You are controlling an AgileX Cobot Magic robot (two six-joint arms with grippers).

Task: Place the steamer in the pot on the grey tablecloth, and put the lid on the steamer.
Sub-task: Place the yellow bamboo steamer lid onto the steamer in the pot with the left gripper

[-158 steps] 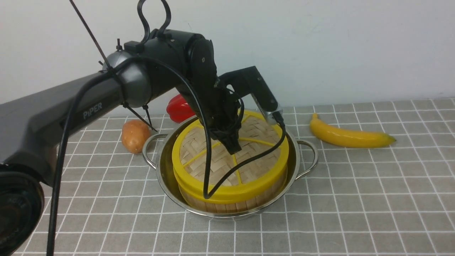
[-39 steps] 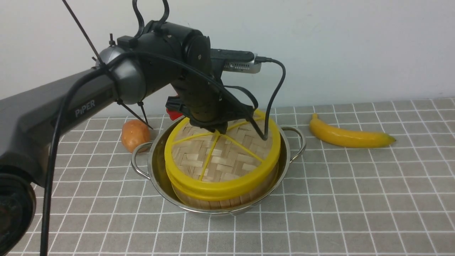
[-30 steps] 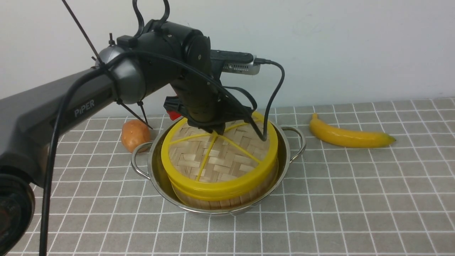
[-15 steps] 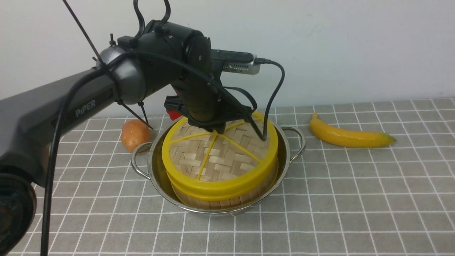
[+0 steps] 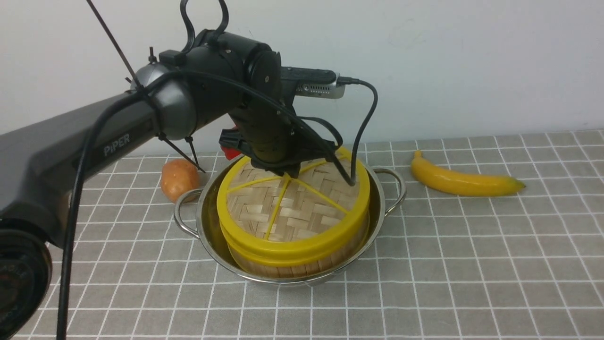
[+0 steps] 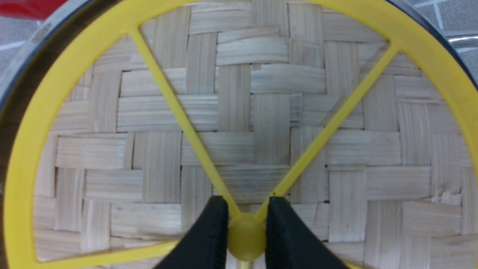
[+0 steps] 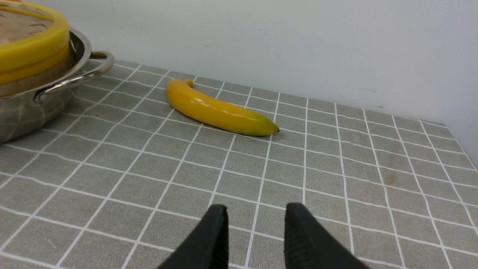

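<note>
The shiny steel pot (image 5: 205, 222) stands on the grey tablecloth (image 5: 472, 245) with the bamboo steamer (image 5: 302, 268) inside it. The woven lid (image 5: 292, 210) with its yellow rim rests on top of the steamer. My left gripper (image 5: 288, 173) comes down onto the lid's middle. In the left wrist view the left gripper (image 6: 247, 204) is shut on the lid's yellow hub (image 6: 246, 239), where the spokes meet. My right gripper (image 7: 256, 209) hovers low over bare cloth to the right of the pot (image 7: 74, 48), open and holding nothing. It does not show in the front view.
A yellow banana (image 5: 465, 182) lies to the right of the pot, ahead of the right gripper in its wrist view (image 7: 220, 110). A brown-orange potato (image 5: 179, 179) sits left of the pot. A red pepper (image 5: 229, 152) peeks out behind the left arm. A white wall closes the back.
Since the earliest frame the left wrist has turned, and the pot with steamer and lid stands slightly further left. Over the last second almost nothing has moved.
</note>
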